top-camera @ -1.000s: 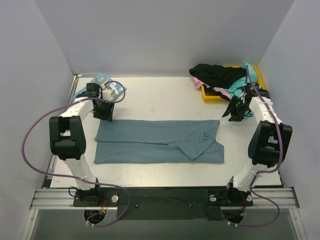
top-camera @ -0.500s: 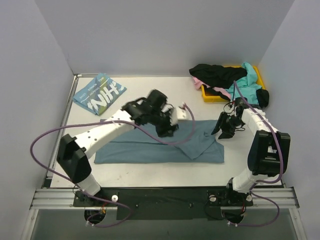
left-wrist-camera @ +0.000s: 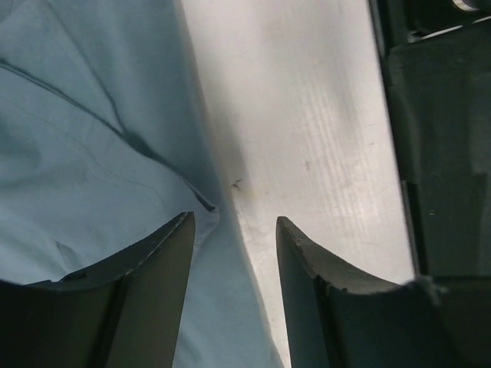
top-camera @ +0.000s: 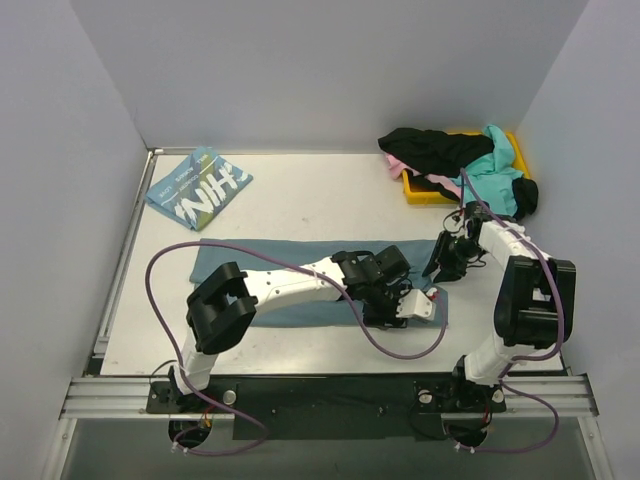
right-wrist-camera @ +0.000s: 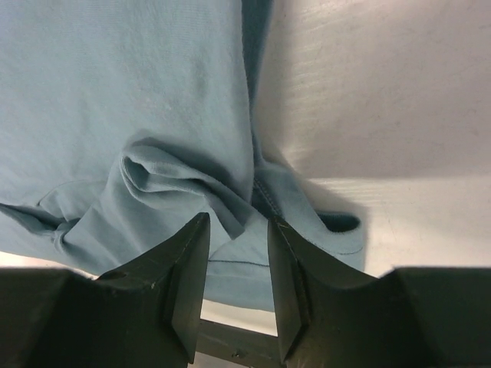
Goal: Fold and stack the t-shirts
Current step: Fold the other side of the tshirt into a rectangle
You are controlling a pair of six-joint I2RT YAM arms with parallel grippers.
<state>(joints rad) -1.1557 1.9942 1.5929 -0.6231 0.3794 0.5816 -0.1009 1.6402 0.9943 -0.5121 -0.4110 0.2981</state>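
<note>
Left fingers (left-wrist-camera: 153, 291) and right fingers (right-wrist-camera: 180, 284) straddle edges of the slate-teal t-shirt (top-camera: 270, 255).

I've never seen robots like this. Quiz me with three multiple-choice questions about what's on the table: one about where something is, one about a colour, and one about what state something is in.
1. Where on the table does the shirt with white letters lie?
A. near right corner
B. far left corner
C. dead centre

2. What colour is the bin at the far right?
A. yellow
B. red
C. green

3. How do the jaws of the left gripper stand?
A. shut tight
B. open, astride the edge of the slate-teal shirt
C. lifting a shirt in the air

Answers:
1. B: the top view shows it folded by the far left corner.
2. A: its rim shows yellow.
3. B: the left wrist view shows a gap over cloth edge and bare table.
</note>
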